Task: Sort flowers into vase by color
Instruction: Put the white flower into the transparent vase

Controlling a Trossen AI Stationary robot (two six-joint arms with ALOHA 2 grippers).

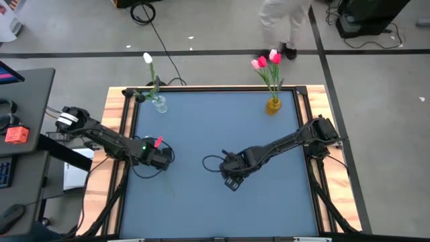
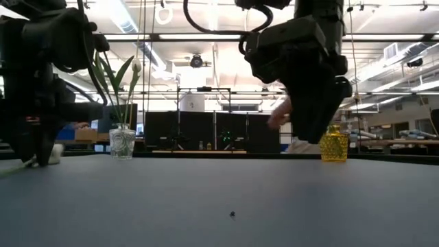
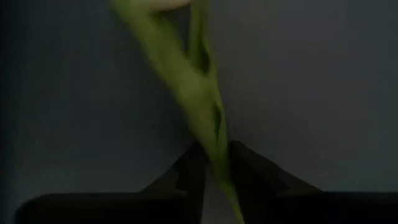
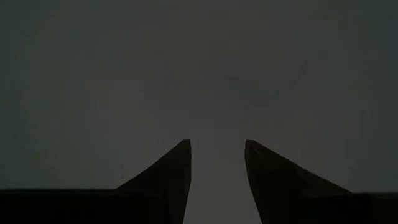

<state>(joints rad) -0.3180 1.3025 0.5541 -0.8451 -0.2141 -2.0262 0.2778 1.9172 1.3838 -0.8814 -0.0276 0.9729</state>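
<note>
A tulip with a green stem and leaf runs away from my left gripper, which is closing on it near the table's left side. Its bud shows pale at the wrist picture's edge and as a reddish spot beside the gripper. A clear glass vase at the far left holds a white tulip. A yellow vase at the far right holds pink and red tulips. My right gripper is open over the bare table centre. My left gripper is closing on the tulip's green stem between its two fingers, low on the stem below the leaf. The stem runs on from the fingertips along their direction, toward the bud. The fingers point down at the table; whether the flower is lifted clear I cannot tell.
The blue-grey table top lies bare in the middle and near half. Wooden frame rails run along both sides. A person's legs stand beyond the far edge, near the yellow vase. A desk with gear stands off the left side.
</note>
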